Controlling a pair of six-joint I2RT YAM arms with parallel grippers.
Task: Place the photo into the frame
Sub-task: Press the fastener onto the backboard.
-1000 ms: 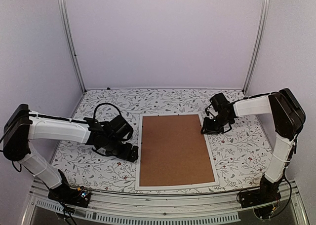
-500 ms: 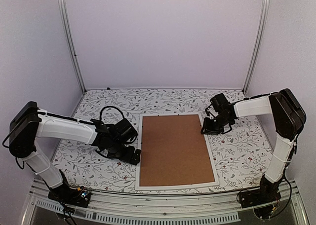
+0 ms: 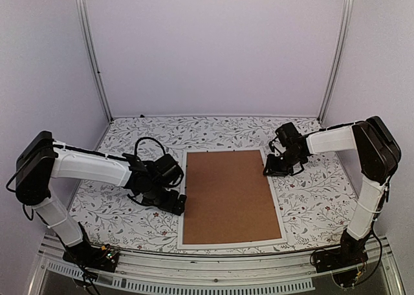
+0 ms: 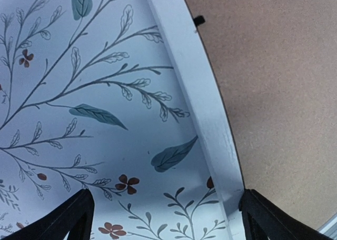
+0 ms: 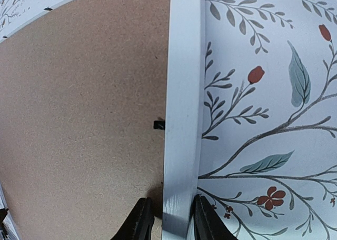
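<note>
Top external view: the frame (image 3: 229,244), lying mid-bench (image 3: 129,136) with its long axis 12-to-6 and the photo unseen beneath the backing board (image 3: 229,195), is pinched at 2 o'clock by the right end effector (image 3: 272,167), while the left end effector (image 3: 178,203) is held wide open and empty at 9 o'clock.

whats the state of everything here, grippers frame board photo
frame, lying flat, back up
backing board, seated inside the frame
left gripper, open wide at the frame's left rail
right gripper, shut on the frame's right rail
photo, not visible
</note>
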